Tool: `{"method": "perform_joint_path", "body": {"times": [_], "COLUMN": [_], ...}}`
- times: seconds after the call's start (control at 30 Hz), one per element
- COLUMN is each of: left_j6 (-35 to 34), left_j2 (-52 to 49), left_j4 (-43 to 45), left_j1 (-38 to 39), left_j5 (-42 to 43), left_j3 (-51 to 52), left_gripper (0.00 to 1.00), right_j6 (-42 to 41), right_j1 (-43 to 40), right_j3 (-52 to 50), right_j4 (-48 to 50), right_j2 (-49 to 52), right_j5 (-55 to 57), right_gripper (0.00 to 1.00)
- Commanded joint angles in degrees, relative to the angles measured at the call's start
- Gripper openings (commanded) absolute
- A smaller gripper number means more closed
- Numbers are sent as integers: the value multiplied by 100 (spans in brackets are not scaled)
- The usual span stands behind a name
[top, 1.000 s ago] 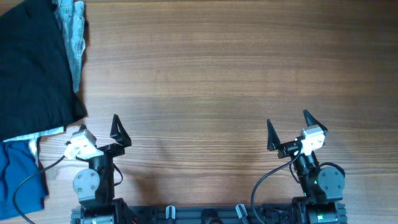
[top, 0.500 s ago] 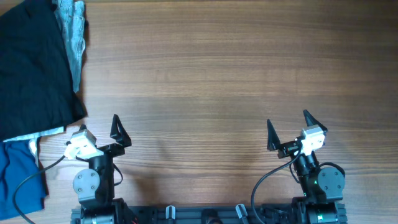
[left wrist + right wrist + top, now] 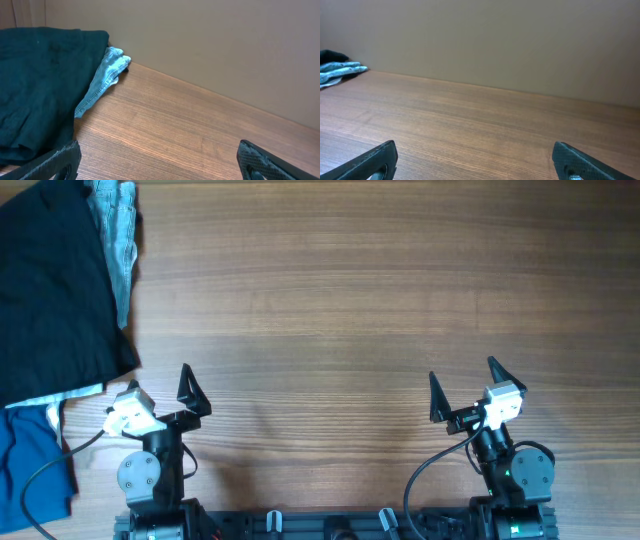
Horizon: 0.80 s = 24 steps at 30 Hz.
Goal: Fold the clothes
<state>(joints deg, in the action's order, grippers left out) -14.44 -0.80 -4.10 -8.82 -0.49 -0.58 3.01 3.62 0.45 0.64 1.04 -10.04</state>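
Observation:
The black shorts (image 3: 50,290) lie in a heap at the table's far left, a pale lining strip showing at their near edge. In the left wrist view they show as a dark mound (image 3: 35,85) at the left. My left gripper (image 3: 160,388) is open and empty near the front edge, just right of the heap. My right gripper (image 3: 462,378) is open and empty at the front right, far from the shorts. Between each gripper's fingers (image 3: 159,159) (image 3: 475,157) there is only bare wood.
Light-blue denim shorts (image 3: 118,235) stick out from under the black heap at the back left, also in the left wrist view (image 3: 102,80) and the right wrist view (image 3: 340,70). A bright blue garment (image 3: 30,455) lies at the front left corner. A wall stands behind the table.

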Motion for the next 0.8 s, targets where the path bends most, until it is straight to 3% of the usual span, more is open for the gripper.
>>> {"method": "perform_joint_path", "body": {"times": [0.0, 0.4, 0.63, 0.77], "left_j6": [55, 55, 48, 37], "left_j2": [42, 42, 44, 42], "left_j4": [-4, -2, 129, 350], "left_j1": [-35, -35, -35, -35], "left_j5": [48, 48, 114, 564], "left_j3": [26, 26, 26, 22], "left_gripper": [100, 100, 100, 100], "right_j6": [-39, 2, -468, -452], "right_j1": [35, 35, 35, 33], "right_j3": [-15, -15, -13, -9], "right_j4": [17, 15, 514, 876], "right_j2": [-76, -76, -76, -33], "right_j5": [-63, 24, 173, 179], "right_gripper": [100, 100, 100, 100]}}
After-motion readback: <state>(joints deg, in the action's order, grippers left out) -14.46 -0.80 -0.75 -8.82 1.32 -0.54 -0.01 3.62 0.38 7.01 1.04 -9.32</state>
